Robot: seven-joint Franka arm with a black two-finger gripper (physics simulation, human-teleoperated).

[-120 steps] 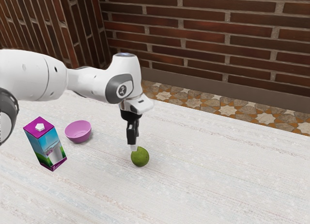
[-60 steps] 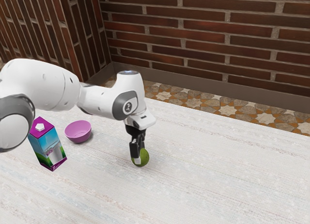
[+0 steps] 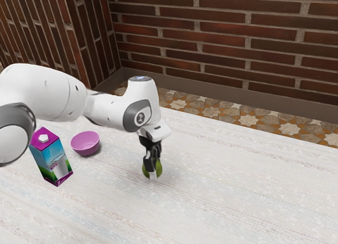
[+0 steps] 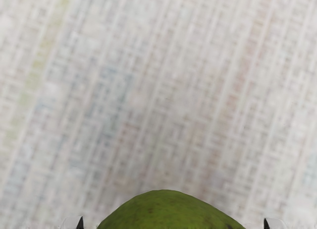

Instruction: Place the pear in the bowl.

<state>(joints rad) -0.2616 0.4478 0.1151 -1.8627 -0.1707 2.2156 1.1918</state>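
Exterior view: claw (image 3: 154, 171) lowered at the pear (image 3: 159, 169), which sits low at the table (image 3: 227, 202), outside the bowl (image 3: 86, 150). Pear partly hidden by the claw, directly at its tip. Bowl stands upright, well apart, toward the exterior view's left and the arm's base side, just beside the carton (image 3: 54, 162). Wrist view: pear (image 4: 168, 214) right under the hand; its long axis cannot be read. Claw state: whether it has the pear gripped, I cannot tell. Judgement: secure grip first, then lift and carry back toward the base; a loose hold could let it roll.
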